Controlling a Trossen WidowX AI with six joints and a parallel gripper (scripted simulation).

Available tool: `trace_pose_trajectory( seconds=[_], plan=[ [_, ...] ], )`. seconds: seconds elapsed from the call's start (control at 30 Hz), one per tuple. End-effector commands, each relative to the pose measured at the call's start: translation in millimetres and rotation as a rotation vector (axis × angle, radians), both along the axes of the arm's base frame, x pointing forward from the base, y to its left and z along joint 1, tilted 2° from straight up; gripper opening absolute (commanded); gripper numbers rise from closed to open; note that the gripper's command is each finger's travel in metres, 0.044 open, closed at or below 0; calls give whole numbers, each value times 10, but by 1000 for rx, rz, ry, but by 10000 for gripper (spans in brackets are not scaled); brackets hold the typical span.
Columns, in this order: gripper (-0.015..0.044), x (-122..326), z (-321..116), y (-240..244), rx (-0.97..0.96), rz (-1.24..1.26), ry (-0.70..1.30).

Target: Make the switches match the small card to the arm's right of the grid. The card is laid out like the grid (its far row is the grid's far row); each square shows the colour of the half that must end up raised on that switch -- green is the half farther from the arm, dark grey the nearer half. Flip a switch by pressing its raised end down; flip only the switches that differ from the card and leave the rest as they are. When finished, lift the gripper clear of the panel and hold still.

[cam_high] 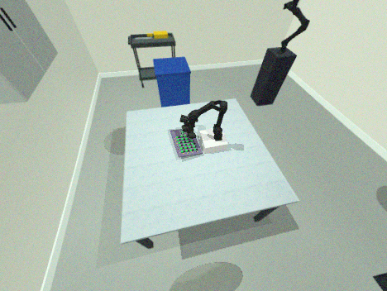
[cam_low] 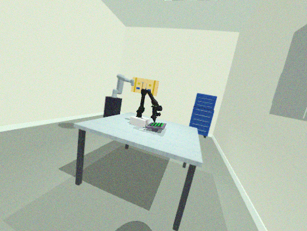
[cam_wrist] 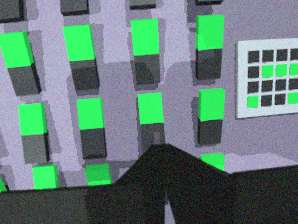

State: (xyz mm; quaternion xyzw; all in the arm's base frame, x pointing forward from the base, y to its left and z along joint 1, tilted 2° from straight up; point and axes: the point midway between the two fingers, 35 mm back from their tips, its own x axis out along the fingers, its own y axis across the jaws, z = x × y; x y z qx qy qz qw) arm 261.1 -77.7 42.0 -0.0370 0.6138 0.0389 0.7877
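The purple switch panel lies on the table. In the wrist view the rightmost full switches and those to their left show green far halves and dark near halves. Only dark near parts show in the row beyond. The small card is cut off at the right edge; its visible far row is dark, its second row dark then green, its third dark, its near row green, dark, dark, green. My gripper is shut and empty, its tips over the near half of a switch. Contact is unclear.
The white base block stands under the arm beside the panel. Behind the table stand a blue cabinet and a cart. The gripper's fingers hide the nearer switches in the wrist view.
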Motion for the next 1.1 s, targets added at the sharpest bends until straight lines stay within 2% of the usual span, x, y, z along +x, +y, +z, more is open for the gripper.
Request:
trace_pose_trajectory(
  seconds=[0.0,1.07],
  plan=[
    [0,-14,-92,14,6,4,10],
    [0,16,-231,17,7,4,10]
  ],
)
